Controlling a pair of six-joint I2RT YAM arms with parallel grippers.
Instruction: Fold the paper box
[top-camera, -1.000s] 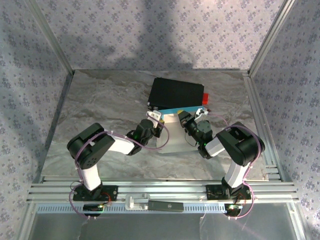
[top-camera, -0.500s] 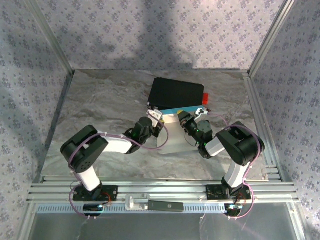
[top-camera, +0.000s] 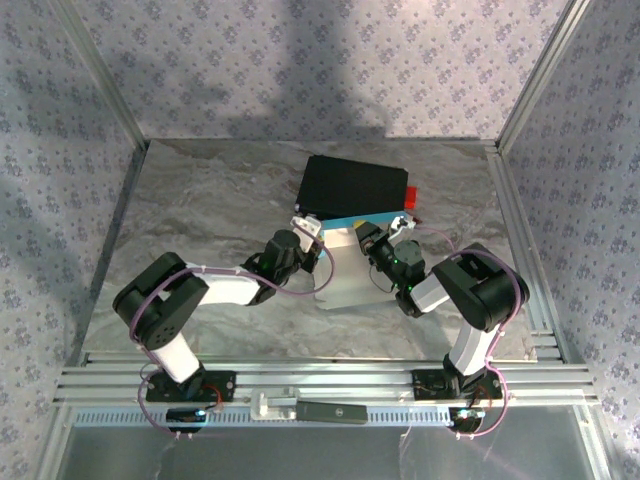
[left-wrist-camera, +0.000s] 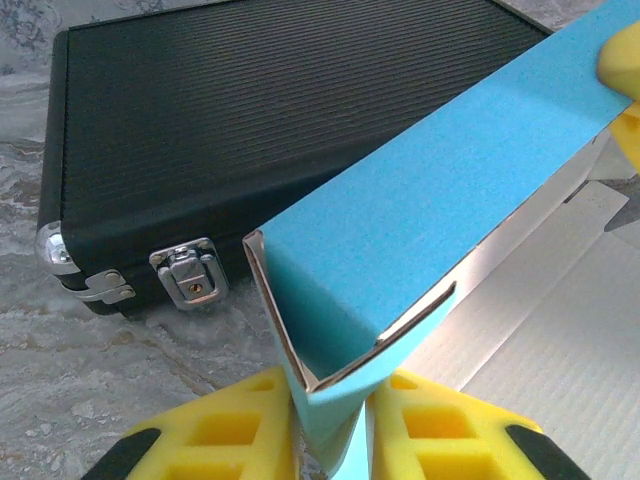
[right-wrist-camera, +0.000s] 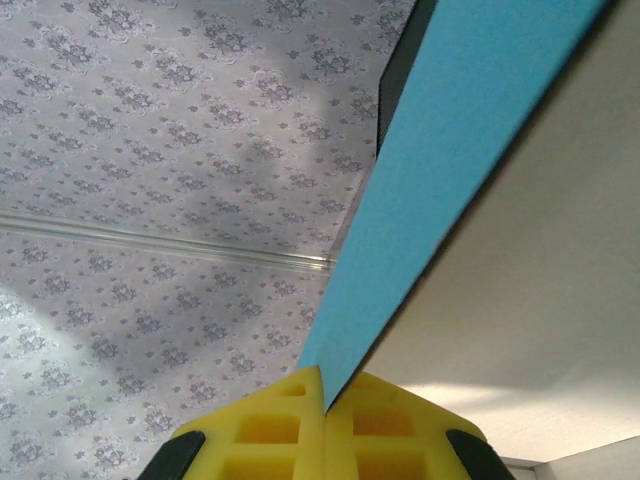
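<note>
Left gripper (left-wrist-camera: 335, 405) pinches the lower corner flap of the paper box (left-wrist-camera: 420, 230) between its yellow pads (left-wrist-camera: 225, 430), where the blue wall meets a folded-in end at a sharp corner. The box sits mid-table with its white inner panel flat on the marble table (top-camera: 200, 210) and its blue wall upright just in front of the black case (top-camera: 355, 185); whether wall and case touch is unclear from above. Right gripper (right-wrist-camera: 325, 385), pads pressed together, clamps the middle of the same blue wall.

A cyan-blue cardboard paper box (left-wrist-camera: 400, 250) slants from the upper right to a folded corner at lower centre, where two yellow fingers (left-wrist-camera: 230, 430) pinch its flap. At upper left, a black ribbed hard case (left-wrist-camera: 250, 130) with a silver latch (left-wrist-camera: 188, 275) lies on the grey marbled worktop (left-wrist-camera: 90, 370).
</note>
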